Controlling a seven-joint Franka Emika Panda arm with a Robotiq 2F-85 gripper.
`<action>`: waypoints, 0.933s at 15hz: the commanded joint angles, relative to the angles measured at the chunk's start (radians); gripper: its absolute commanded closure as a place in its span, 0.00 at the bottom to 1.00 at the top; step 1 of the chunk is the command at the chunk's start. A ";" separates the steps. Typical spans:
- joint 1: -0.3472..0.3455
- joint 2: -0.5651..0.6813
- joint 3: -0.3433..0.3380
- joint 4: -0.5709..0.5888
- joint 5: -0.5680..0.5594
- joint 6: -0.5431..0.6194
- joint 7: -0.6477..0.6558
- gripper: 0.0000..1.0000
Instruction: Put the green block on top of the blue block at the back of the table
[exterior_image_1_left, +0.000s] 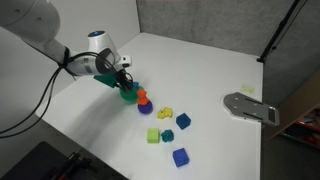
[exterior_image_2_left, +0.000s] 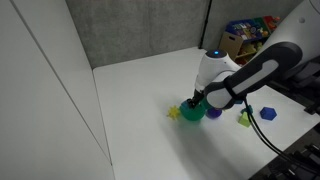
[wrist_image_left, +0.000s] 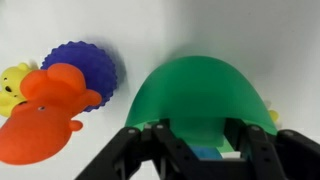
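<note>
Surface (exterior_image_1_left: 205, 60): white and matte, bare over most of its area in both exterior views. The toys lie in one loose line across it.

Room: a grey panel wall (exterior_image_2_left: 140, 25) stands behind the surface and a white board (exterior_image_2_left: 40, 100) runs along one side. A box of colourful items (exterior_image_2_left: 245, 38) sits off the surface, toward 1 o'clock in that exterior view. A flat grey metal piece (exterior_image_1_left: 250, 107) lies near the surface's edge, at 3 o'clock from the toys.

End effector (wrist_image_left: 200, 140): you have it clenched on the green block (wrist_image_left: 200, 95), a rounded, dome-shaped piece. A black finger (wrist_image_left: 150, 150) sits at each side of the block. You cannot tell from these views whether the block is lifted or resting on the surface.

Neighbours, wrist view: an orange toy (wrist_image_left: 42, 120) is at 8 o'clock from the green block, near but apart. A purple toothed disc (wrist_image_left: 85, 65) is at 10 o'clock, partly under the orange toy. A yellow piece (wrist_image_left: 12, 85) is cut by the frame edge.

Blue block (exterior_image_1_left: 184, 121): a small dark cube resting on the surface, well apart from your end effector at about 4 o'clock from it. The green block is not yet on it. A brighter blue cube (exterior_image_1_left: 180, 157) sits at 6 o'clock from it. A pale green cube (exterior_image_1_left: 153, 135) and a darker green lumpy toy (exterior_image_1_left: 168, 134) sit side by side at about 8 o'clock.
</note>
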 joint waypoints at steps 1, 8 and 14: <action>0.010 -0.091 -0.012 -0.041 -0.032 -0.082 0.026 0.71; 0.005 -0.193 -0.019 -0.068 -0.107 -0.134 0.076 0.71; 0.026 -0.203 -0.070 -0.049 -0.246 -0.086 0.226 0.71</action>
